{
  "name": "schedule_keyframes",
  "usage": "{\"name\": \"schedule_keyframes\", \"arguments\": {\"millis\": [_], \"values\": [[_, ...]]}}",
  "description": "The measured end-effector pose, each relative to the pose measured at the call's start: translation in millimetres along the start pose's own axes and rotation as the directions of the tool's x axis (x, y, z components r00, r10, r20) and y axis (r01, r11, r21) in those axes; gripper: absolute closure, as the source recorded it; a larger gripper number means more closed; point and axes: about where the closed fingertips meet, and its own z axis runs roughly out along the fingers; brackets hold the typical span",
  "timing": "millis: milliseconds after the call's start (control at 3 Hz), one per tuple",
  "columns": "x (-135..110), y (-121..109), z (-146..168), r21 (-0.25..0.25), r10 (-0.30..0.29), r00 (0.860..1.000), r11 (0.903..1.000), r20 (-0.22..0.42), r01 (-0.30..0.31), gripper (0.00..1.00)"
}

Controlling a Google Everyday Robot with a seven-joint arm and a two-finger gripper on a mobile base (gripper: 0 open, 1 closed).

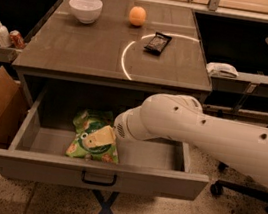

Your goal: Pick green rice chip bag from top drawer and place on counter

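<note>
One bag [84,121] in drawer [24,131] under gripper [100,137]

End effector [100,137] in drawer [162,182] hides bag's [84,120] centre

gripper [100,137] in open top drawer [38,166] over green rice chip bag [84,120], bare floor either side

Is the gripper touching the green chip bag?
Cannot tell. The camera view shows the gripper overlapping the green rice chip bag in the top drawer; neither contact nor gap is visible.
</note>
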Motion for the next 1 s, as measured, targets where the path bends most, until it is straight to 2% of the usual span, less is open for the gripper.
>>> {"name": "schedule_keyframes", "arguments": {"millis": [333,667,1000], "values": [[-3,-6,22,0.033,-0.013,1.0,0.9994,-0.001,0.013,0.0],[-14,-8,48,0.041,-0.024,1.0,0.9989,0.009,0.024,0.0],[-73,20,47,0.022,-0.06,0.998,0.9979,0.001,0.06,0.0]]}}
